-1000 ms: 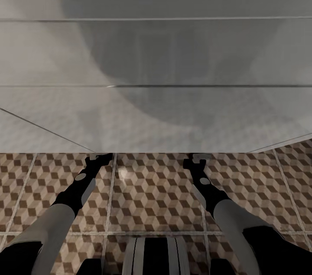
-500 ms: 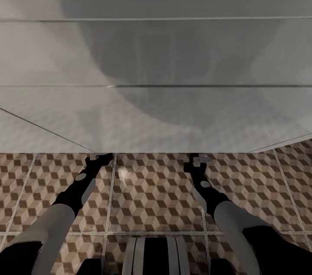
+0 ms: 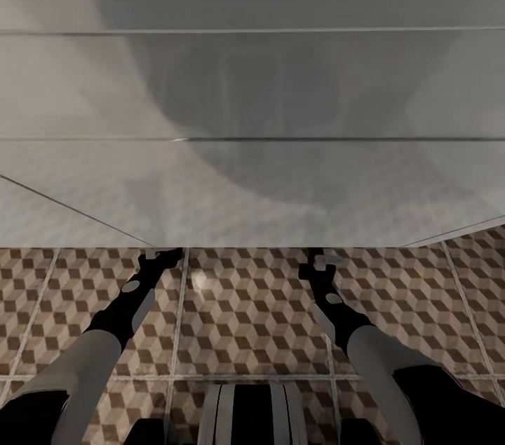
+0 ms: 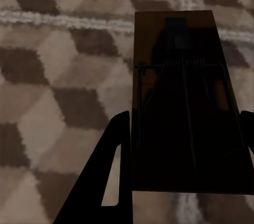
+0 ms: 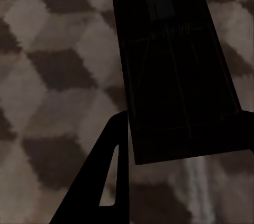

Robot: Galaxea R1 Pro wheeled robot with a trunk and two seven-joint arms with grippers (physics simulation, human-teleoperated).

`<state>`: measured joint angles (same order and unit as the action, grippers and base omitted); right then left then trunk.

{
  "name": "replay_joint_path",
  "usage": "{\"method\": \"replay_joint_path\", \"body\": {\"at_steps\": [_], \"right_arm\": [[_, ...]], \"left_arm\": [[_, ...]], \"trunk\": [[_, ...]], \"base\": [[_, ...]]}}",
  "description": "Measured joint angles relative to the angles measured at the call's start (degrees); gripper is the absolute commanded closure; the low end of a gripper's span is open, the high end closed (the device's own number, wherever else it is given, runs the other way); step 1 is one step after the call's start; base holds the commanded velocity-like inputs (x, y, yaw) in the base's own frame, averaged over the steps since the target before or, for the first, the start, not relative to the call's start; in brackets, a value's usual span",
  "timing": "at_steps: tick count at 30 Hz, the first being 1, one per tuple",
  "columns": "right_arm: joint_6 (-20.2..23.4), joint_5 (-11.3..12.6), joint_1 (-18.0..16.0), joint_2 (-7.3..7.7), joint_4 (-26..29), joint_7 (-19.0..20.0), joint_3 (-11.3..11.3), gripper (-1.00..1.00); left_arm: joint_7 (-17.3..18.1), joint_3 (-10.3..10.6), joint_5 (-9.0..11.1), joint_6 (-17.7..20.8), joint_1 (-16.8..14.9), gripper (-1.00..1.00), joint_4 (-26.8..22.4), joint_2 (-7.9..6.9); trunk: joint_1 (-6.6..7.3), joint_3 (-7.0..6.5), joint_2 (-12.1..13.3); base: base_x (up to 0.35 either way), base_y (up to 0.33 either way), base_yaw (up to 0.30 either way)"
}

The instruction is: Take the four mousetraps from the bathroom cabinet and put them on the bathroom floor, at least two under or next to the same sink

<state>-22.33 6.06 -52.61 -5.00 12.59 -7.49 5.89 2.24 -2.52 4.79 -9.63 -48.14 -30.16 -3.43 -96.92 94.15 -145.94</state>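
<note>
My two arms reach low over the bathroom floor (image 3: 245, 319), and their tips meet the bottom edge of a big white surface (image 3: 252, 172). I cannot tell whether that surface is the sink's vanity. The left gripper (image 3: 160, 254) is shut on a mousetrap (image 4: 180, 102), a flat wooden base lying dark in shadow between its fingers (image 4: 117, 166), just above the tiles. The right gripper (image 3: 317, 261) is shut on a second mousetrap (image 5: 169, 65), which sits askew between its two fingers. The cabinet is out of view.
The white surface, with thin horizontal seams (image 3: 280, 140), blocks the way ahead. Patterned tiles with pale grout spread to both sides and back toward my base (image 3: 252, 410).
The right gripper has shifted slightly back toward me along the floor. The left arm and the view have not moved.
</note>
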Motion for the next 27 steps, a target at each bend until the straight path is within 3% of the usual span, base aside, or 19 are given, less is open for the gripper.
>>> {"method": "replay_joint_path", "body": {"at_steps": [27], "right_arm": [[0.1, 1.0, 0.0, 0.16, -2.3, 2.4, -0.1, 1.00]], "left_arm": [[0.0, 0.0, 0.0, 0.0, 0.0, 1.00, 0.0, 0.00]], "trunk": [[0.00, 0.00, 0.0]], "base": [[0.000, 0.000, 0.000]]}}
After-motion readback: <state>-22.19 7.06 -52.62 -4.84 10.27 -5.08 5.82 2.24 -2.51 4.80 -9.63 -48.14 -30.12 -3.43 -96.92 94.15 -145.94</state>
